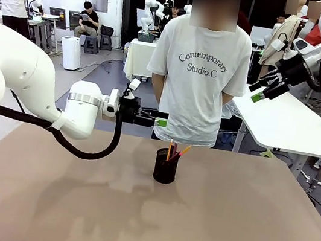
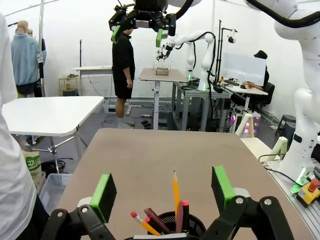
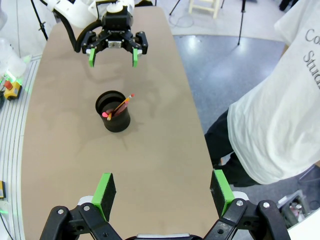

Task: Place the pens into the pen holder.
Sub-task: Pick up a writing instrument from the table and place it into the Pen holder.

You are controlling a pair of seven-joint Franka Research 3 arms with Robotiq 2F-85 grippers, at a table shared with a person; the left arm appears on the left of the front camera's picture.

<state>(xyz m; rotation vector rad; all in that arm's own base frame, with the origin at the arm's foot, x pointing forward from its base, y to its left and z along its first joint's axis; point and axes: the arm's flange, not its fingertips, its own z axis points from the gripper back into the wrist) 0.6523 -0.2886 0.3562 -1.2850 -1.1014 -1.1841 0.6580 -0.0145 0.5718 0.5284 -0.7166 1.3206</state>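
Note:
The black mesh pen holder (image 1: pixel 165 166) stands upright on the brown table (image 1: pixel 241 231), a little beyond its middle. The pens (image 1: pixel 173 150) stand inside it, their tips leaning out over the rim. My left gripper (image 1: pixel 159 119) hovers above and to the left of the holder, open, with nothing between its fingers. In the left wrist view the pens (image 2: pixel 176 192) and the holder (image 2: pixel 170 224) sit low between the green pads (image 2: pixel 104 195). My right gripper (image 1: pixel 261 91) is raised high at the right, open and empty. The right wrist view looks down on the holder (image 3: pixel 114 112) and the left gripper (image 3: pixel 113 56).
A person in a white T-shirt (image 1: pixel 202 72) stands at the table's far edge, hands behind the back. A white table (image 1: pixel 294 126) stands to the right, beyond the brown one. Bare tabletop lies all around the holder.

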